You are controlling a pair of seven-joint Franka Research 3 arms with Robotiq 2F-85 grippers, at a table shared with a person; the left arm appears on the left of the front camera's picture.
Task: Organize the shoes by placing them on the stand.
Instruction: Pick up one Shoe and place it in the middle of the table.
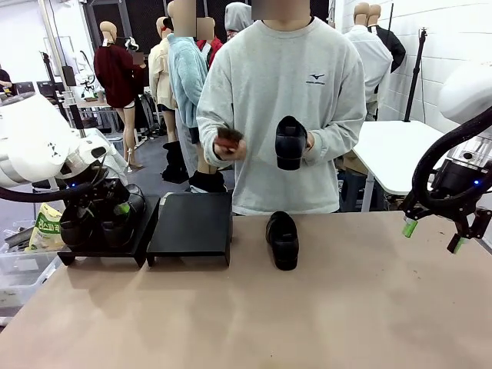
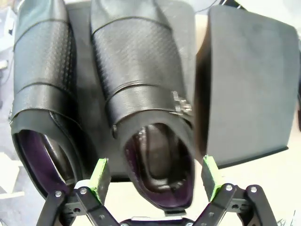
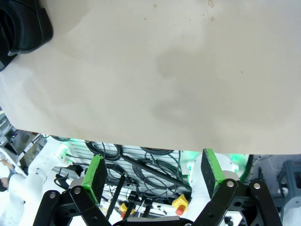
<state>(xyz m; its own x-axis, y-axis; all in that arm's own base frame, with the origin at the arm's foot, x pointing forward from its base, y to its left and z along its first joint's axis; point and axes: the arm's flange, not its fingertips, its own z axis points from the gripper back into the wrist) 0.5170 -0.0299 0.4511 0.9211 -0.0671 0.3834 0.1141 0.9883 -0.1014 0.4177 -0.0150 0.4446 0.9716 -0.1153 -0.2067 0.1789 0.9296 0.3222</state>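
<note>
Two black shoes [image 2: 146,94] [image 2: 42,94] stand side by side on the left platform of the black stand [image 1: 142,242]. My left gripper [image 2: 155,176] is open, its green pads [image 2: 99,173] on either side of the heel of the right-hand one, with gaps showing. In the front view that gripper [image 1: 108,217] sits low over these shoes [image 1: 117,229]. A third shoe [image 1: 283,240] lies on the table near the person, who holds another shoe [image 1: 290,142] up in one hand. My right gripper [image 1: 434,234] hangs open above the table's right side, holding nothing.
The stand's right platform [image 1: 192,223] [image 2: 249,84] is bare. The person's other hand holds a small brown object [image 1: 228,138]. In the right wrist view the open gripper [image 3: 153,176] looks past the table edge [image 3: 141,141], with a shoe [image 3: 21,28] at top left.
</note>
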